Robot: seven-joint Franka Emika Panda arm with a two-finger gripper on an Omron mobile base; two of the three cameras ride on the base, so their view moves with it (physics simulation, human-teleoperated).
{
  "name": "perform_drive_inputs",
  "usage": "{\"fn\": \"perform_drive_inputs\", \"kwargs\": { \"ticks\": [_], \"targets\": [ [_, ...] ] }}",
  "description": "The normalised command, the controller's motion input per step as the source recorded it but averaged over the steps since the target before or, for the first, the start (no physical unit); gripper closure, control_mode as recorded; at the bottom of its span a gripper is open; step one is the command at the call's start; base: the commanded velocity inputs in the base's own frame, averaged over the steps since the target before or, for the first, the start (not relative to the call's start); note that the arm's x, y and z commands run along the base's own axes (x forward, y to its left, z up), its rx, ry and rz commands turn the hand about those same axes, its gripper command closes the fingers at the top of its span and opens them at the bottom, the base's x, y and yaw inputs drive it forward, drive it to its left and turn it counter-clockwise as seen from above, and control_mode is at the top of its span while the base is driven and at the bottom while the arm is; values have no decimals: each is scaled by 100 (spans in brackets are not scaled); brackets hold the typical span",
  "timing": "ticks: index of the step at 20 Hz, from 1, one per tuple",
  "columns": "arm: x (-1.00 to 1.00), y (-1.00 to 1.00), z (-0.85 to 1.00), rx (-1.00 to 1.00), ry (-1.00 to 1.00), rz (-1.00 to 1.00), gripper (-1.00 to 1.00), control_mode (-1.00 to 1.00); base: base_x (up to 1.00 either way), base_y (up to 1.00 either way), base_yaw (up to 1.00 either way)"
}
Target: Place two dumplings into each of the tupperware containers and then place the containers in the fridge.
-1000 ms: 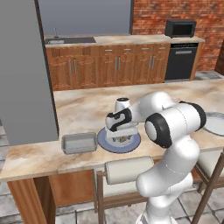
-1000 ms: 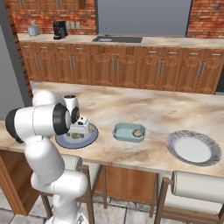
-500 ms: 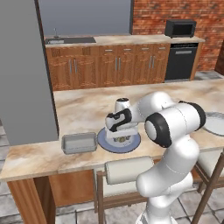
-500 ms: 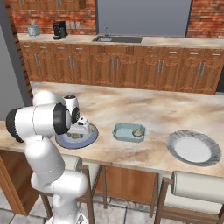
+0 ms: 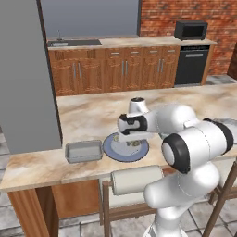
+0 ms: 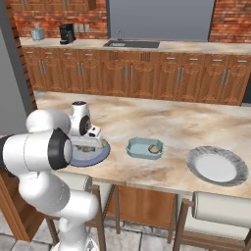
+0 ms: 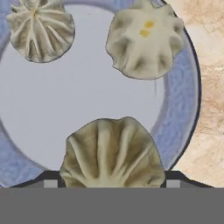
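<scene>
Lifted just above the round blue-grey plate (image 7: pixel 183 109), a soft, pleated dumpling (image 7: pixel 113 153) is seen pinched between the fingertips of the gripper (image 7: pixel 109 183), and is judged light, easily squashed, and best gripped gently across its plump sides.

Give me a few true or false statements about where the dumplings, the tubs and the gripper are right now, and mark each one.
1. The gripper is just above the blue-grey plate, holding a dumpling. True.
2. The teal tub holds a dumpling. True.
3. The grey tub holds two dumplings. False: no dumpling shows in it.
4. The white plate carries the dumplings. False: it looks bare; some lie on the blue-grey plate.
5. Two dumplings lie on the blue-grey plate in the hand view. True.
</scene>
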Motion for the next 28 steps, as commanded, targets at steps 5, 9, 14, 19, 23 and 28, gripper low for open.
{"fn": "perform_drive_inputs", "kwargs": {
  "ticks": [5, 9, 14, 19, 23, 28],
  "targets": [
    [0, -48, 53, 0, 2, -3, 100, -100, 0, 0, 0],
    [0, -66, 61, 0, 10, -3, 100, -100, 0, 0, 0],
    [0, -72, 12, 0, 4, -3, 100, -100, 0, 0, 0],
    [11, -62, 0, 0, 0, -1, 100, -100, 0, 0, 0],
    [45, -49, -7, 0, 0, 0, 100, -100, 0, 0, 0],
    [74, -41, -4, 0, 0, 0, 100, -100, 0, 0, 0]
  ]
}}
